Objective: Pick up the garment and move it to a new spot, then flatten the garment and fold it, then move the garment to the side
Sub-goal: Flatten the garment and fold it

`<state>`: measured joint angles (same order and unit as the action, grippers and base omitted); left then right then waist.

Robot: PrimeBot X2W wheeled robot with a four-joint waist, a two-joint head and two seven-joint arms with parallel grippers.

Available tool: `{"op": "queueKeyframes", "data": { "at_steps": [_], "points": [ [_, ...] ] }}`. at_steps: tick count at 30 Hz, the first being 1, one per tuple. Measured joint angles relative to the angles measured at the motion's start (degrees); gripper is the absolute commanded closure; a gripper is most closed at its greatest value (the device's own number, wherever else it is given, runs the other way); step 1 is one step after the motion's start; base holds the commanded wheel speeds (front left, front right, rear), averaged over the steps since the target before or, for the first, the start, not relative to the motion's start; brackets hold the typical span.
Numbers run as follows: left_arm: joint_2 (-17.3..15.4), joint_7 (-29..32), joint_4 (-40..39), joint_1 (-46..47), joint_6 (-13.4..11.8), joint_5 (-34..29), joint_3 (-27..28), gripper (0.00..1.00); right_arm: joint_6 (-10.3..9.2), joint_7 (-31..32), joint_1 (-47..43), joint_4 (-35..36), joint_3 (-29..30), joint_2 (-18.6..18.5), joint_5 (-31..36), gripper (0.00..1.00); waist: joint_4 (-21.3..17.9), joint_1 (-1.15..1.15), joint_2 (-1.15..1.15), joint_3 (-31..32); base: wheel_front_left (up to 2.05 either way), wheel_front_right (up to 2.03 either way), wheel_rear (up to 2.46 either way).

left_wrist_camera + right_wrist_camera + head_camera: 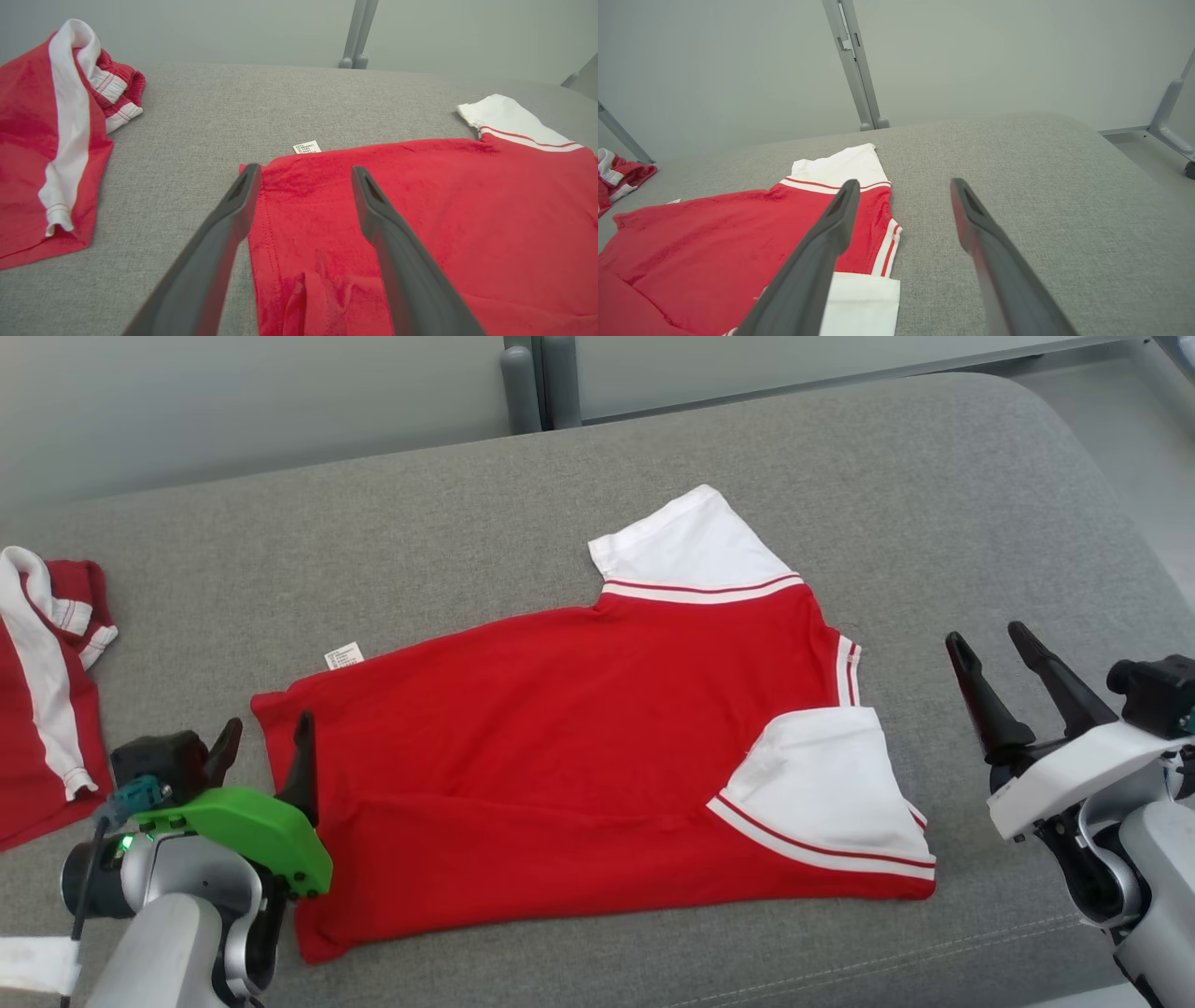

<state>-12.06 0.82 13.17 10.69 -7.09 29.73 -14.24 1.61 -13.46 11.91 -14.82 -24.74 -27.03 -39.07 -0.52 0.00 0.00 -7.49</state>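
While the red garment [579, 756] lies spread on the grey cushion [373, 541], both grippers stand at its ends with nothing in them. The left gripper [269, 723] is at the garment's hem end, fingers spread wide. The right gripper [985, 635] is just off the garment's collar end, apart from the cloth, its fingers equally spread.

The head view takes in the whole garment. One white sleeve [686, 546] sticks out from its far edge. The other sleeve [822, 793] is folded in over the red body near the collar. A small white label [344, 656] pokes out at the far hem corner.

The left wrist view adds what the head view does not: the hem's stitching and a rumpled fold just inside the hem. It also shows one finger over bare cushion just outside the hem and the other above red cloth. Neither touches. A second red-and-white garment [37, 709] lies crumpled well beyond the hem end.

The right wrist view gives the striped trim at the collar end and a grey metal post [852, 65] beyond the garment's far edge.
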Motion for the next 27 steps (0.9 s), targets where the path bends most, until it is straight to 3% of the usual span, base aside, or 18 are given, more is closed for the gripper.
{"op": "queueKeyframes", "data": {
  "at_steps": [14, 27],
  "points": [
    [0.1, 8.3, 13.2, 13.3, 0.0, -5.3, 3.3, 0.00, 1.58, 3.6, 7.7, 3.7, -2.9, 0.1, 1.9, 0.00, 0.9, 0.00, 0.00, -6.1, 0.00, 0.00, 0.00],
    [2.2, 8.9, 21.1, 18.0, 0.0, -7.3, 3.5, 0.00, 2.00, 4.5, 9.0, 3.5, -3.5, 0.5, 2.3, 0.00, -0.3, 0.00, 0.00, -8.7, 0.00, 0.00, 0.00]
  ]
}}
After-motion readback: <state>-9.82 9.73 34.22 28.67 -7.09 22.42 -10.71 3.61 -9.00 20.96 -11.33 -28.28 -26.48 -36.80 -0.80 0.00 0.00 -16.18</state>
